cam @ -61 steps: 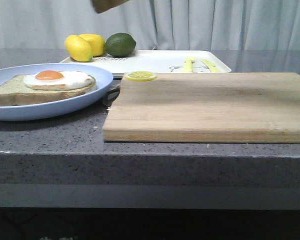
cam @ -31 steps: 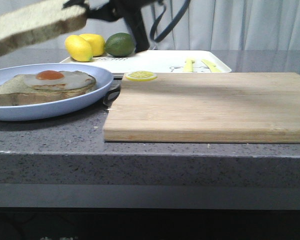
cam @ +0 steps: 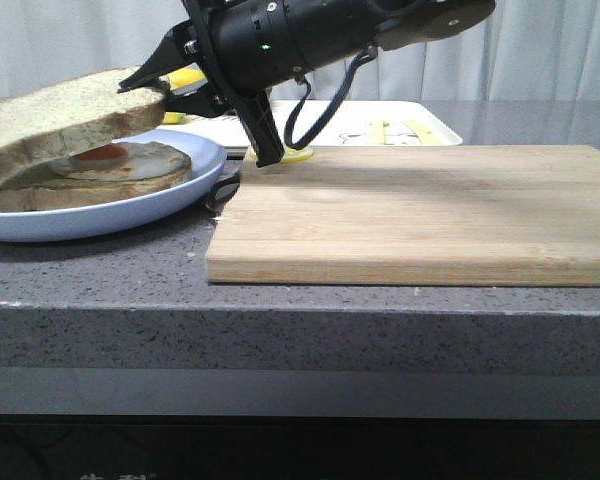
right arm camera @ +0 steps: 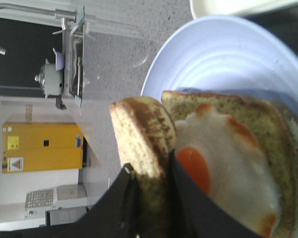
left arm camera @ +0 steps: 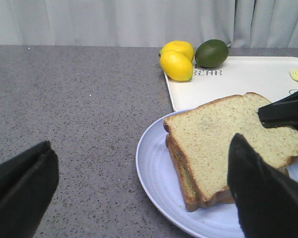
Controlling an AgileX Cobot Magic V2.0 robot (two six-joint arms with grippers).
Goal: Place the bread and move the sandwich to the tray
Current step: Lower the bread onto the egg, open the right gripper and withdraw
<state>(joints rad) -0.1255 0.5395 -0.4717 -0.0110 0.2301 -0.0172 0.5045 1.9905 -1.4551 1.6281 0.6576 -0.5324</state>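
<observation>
My right gripper [cam: 150, 88] reaches in over the pale blue plate [cam: 110, 215] and is shut on the crust edge of the bread [cam: 65, 122]. The bread is tilted, its gripped side higher, just above the egg-topped slice [cam: 130, 165]. In the right wrist view the fingers [right arm camera: 181, 198] pinch the bread [right arm camera: 139, 131] beside the egg's orange yolk [right arm camera: 193, 168]. My left gripper [left arm camera: 141, 148] is open and empty, low over the counter beside the plate [left arm camera: 154, 168], with the bread [left arm camera: 228, 136] ahead of it. The white tray [cam: 430, 118] lies behind the plate.
A wooden cutting board [cam: 420, 210] fills the right of the counter, with a lemon slice [cam: 300, 155] at its far left corner, partly hidden by the arm. Two lemons [left arm camera: 176, 63] and a lime [left arm camera: 211, 53] sit on the tray's [left arm camera: 238, 82] far end.
The right arm has come down into view. The bread has dropped from high above the plate to just over the egg slice.
</observation>
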